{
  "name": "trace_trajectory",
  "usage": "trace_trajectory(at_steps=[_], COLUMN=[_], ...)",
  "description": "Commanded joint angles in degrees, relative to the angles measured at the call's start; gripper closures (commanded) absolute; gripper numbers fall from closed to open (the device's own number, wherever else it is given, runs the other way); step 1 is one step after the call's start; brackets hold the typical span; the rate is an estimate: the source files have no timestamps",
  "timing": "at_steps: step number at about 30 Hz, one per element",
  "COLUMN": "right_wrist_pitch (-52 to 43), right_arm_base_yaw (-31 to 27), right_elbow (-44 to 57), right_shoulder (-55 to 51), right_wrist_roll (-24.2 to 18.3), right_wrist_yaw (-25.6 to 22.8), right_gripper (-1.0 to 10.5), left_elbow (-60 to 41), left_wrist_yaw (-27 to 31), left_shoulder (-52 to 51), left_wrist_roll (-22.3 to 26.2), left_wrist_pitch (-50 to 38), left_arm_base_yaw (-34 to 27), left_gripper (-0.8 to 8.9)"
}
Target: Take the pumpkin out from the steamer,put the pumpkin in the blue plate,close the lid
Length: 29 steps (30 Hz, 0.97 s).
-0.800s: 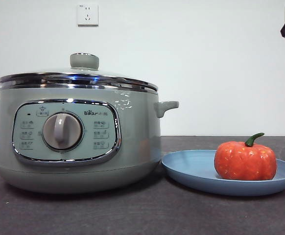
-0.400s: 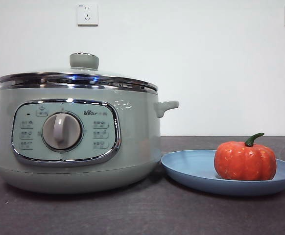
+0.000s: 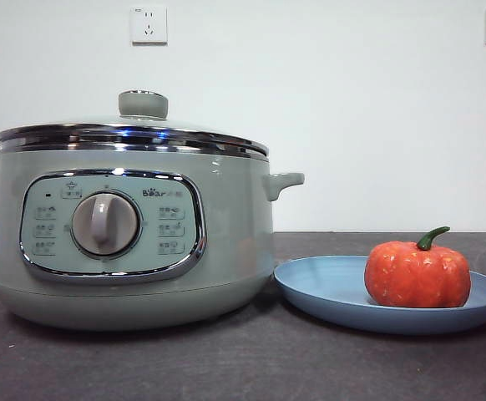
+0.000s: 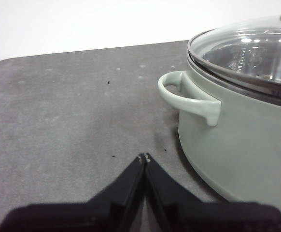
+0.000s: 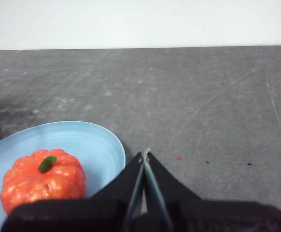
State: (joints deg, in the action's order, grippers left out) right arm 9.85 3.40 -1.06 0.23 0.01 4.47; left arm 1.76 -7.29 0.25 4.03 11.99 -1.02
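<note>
On the left of the front view stands the large round sage-green electric steamer [image 3: 130, 242], its low-domed glass lid [image 3: 134, 134] with a chrome rim and stubby green knob seated evenly on top. At the steamer's 3 o'clock, rim just beside its base, lies the wide shallow light-blue plate [image 3: 326, 288], and the small ribbed orange-red pumpkin [image 3: 417, 274] with its curved green stem rests upright inside the plate, toward its right half.

The left gripper [image 4: 144, 157] hangs with its black jaws pressed together and empty above the dark grey tabletop [image 4: 73, 111], near the steamer's pale side handle [image 4: 189, 96]. The right gripper [image 5: 145, 153] also has its jaws together and empty, just beside the plate's edge, the pumpkin at about its 9 o'clock.

The task looks finished, so the risks lie in stray motion. A careless sweep of the left arm could catch the side handle or knock the lid askew. A low pass by the right arm could clip the plate's rim, tipping it or rolling the pumpkin out.
</note>
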Motion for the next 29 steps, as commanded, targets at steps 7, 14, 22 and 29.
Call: trace_trajectory(at_steps=[7, 14, 22, 29], right_wrist_pitch=[0.2, 0.2, 0.2, 0.2], right_arm_base_yaw=[0.0, 0.0, 0.0, 0.0], right_elbow=[0.7, 0.7, 0.7, 0.7], right_shoulder=[0.9, 0.9, 1.0, 1.0], right_wrist_roll=[0.3, 0.3, 0.3, 0.3], right_wrist_yaw=[-0.4, -0.4, -0.4, -0.3], right_gripper=[9.5, 9.5, 9.5, 9.5], left_elbow=[-0.8, -0.8, -0.8, -0.8], left_wrist_yaw=[-0.3, -0.3, -0.3, -0.3], left_shoulder=[-0.2, -0.2, -0.2, -0.2], left_wrist_roll=[0.1, 0.1, 0.1, 0.1], left_wrist_pitch=[0.1, 0.1, 0.1, 0.1], left_arm_base_yaw=[-0.2, -0.2, -0.2, -0.2], left_gripper=[8.16, 8.16, 8.16, 8.16])
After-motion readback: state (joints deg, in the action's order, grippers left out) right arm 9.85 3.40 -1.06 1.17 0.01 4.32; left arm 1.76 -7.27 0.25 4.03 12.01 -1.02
